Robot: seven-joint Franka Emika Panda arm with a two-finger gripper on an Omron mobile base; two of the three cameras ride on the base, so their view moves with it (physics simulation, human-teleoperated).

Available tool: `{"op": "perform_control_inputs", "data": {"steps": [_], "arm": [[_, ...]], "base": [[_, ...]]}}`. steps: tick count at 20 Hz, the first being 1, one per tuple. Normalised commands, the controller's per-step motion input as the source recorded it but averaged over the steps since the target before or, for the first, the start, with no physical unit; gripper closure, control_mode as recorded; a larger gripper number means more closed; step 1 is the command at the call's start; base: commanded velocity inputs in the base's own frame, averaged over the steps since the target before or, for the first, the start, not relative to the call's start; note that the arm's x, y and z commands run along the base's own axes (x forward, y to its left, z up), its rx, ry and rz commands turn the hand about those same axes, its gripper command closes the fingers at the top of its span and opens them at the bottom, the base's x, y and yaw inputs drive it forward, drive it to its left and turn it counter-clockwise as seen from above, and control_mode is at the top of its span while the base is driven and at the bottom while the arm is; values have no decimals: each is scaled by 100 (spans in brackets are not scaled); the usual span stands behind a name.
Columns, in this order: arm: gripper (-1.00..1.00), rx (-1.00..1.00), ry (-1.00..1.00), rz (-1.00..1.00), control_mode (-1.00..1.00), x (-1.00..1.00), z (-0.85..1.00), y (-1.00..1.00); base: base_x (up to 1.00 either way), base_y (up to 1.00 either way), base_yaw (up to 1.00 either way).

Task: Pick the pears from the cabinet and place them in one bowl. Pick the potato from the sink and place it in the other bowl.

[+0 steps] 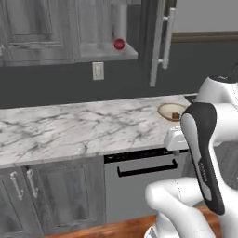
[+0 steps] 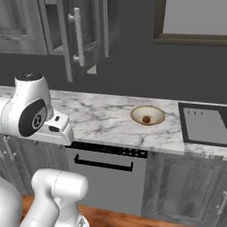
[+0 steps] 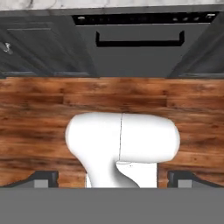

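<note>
A: From the left base view, where's the fruit?

B: A red pear (image 1: 119, 44) sits on the shelf of the open cabinet (image 1: 93, 28), set back from the shelf's front edge. Down on the marble counter (image 1: 69, 128) the tan bowl (image 1: 171, 111) holds a small brown pear (image 1: 175, 115).

A: And from the right side?

B: Same bowl (image 2: 147, 115) with the brown pear (image 2: 146, 119) at its centre, well apart from the sink (image 2: 206, 124) at the counter's right end. I can't see a potato in the basin from here.

A: The hand view?

B: It looks down at the wooden floor (image 3: 43, 100) and the dishwasher front (image 3: 140, 43). The gripper (image 3: 111, 179) has its fingertips (image 3: 43, 178) spread about as wide as they go, with nothing between them.

A: How will the red pear handle?

B: I'd judge it light, firm and glossy, so likely slippery and apt to roll. Best to close across its widest middle, squarely, with a gentle squeeze.
</note>
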Motion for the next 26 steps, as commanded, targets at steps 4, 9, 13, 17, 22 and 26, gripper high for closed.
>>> {"op": "perform_control_inputs", "data": {"steps": [4,9,13,17,22,26], "arm": [[-100,0,0,0,100,0,0,0],[-100,0,0,0,100,0,0,0],[-100,0,0,0,100,0,0,0],[-100,0,0,0,100,0,0,0],[-100,0,0,0,100,0,0,0],[-100,0,0,0,100,0,0,0]], "base": [[4,100,0],[47,76,-2],[76,0,-1],[74,3,-5],[83,-2,0],[47,-3,0]]}}
